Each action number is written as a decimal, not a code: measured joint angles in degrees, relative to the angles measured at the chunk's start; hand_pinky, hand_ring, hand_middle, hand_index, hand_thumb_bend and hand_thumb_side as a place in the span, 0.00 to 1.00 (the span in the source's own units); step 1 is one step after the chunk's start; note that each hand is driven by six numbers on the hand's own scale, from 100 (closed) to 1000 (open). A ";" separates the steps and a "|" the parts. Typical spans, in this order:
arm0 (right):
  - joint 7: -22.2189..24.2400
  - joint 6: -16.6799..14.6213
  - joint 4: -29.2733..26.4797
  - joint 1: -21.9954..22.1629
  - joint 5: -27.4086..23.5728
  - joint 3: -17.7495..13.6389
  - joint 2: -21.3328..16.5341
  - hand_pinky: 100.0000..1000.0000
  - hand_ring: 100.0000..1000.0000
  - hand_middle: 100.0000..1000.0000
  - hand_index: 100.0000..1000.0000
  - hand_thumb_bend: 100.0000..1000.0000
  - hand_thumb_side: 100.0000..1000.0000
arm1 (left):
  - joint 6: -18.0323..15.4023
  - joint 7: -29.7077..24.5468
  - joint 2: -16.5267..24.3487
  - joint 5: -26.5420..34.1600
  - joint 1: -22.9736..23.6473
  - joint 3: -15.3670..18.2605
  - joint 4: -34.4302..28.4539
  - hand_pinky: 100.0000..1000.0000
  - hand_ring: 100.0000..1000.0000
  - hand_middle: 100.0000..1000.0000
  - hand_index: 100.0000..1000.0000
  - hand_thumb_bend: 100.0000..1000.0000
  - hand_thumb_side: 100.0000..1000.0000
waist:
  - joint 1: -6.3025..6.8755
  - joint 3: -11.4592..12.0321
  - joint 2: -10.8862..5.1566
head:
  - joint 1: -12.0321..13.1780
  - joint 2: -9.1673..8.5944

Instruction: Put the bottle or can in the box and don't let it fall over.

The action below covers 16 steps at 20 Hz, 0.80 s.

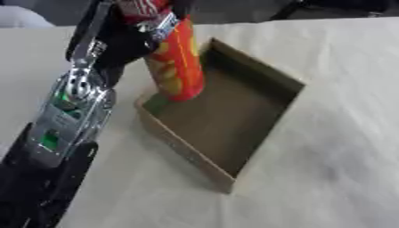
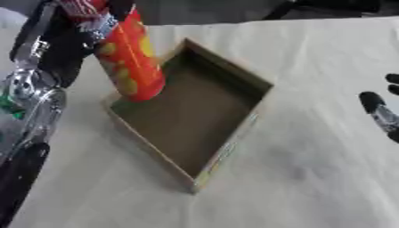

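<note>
The can (image 1: 175,67), a tall red and yellow tube, hangs tilted over the left corner of the box (image 2: 234,133), its base low inside. Best to bring it upright and seat the base flat before letting go. The box is a shallow brown cardboard tray on pale cloth (image 1: 335,169). The left hand (image 1: 148,18) curls round the can's middle. The right hand (image 2: 382,111) shows at the right edge; its fingers I cannot tell.

left hand (image 2: 93,18) gripping red can (image 2: 131,62), tilted over box (image 2: 234,133) corner
</note>
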 measured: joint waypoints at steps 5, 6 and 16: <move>-0.01 -0.04 0.00 -0.37 -0.03 0.00 0.00 0.83 0.76 0.92 0.83 0.44 0.00 | -3.28 0.52 -2.26 -2.77 0.00 -1.16 2.25 0.21 0.07 0.00 0.02 0.00 0.26 | -0.03 -0.38 0.01 | 0.04 -0.30; -0.01 -0.04 0.00 -0.37 -0.03 0.00 0.00 0.83 0.76 0.92 0.83 0.44 0.00 | -3.96 0.62 -2.55 -3.37 0.00 -1.33 2.77 0.24 0.08 0.00 0.03 0.00 0.29 | -0.03 -0.44 0.01 | 0.06 -0.39; -0.15 -0.06 0.00 -0.34 -0.03 -0.16 0.00 0.83 0.76 0.92 0.83 0.44 0.00 | -7.30 -6.99 -3.35 -10.46 -0.04 -2.37 6.64 1.00 0.76 0.57 0.77 0.61 0.27 | 0.11 -0.45 0.02 | 0.08 -0.60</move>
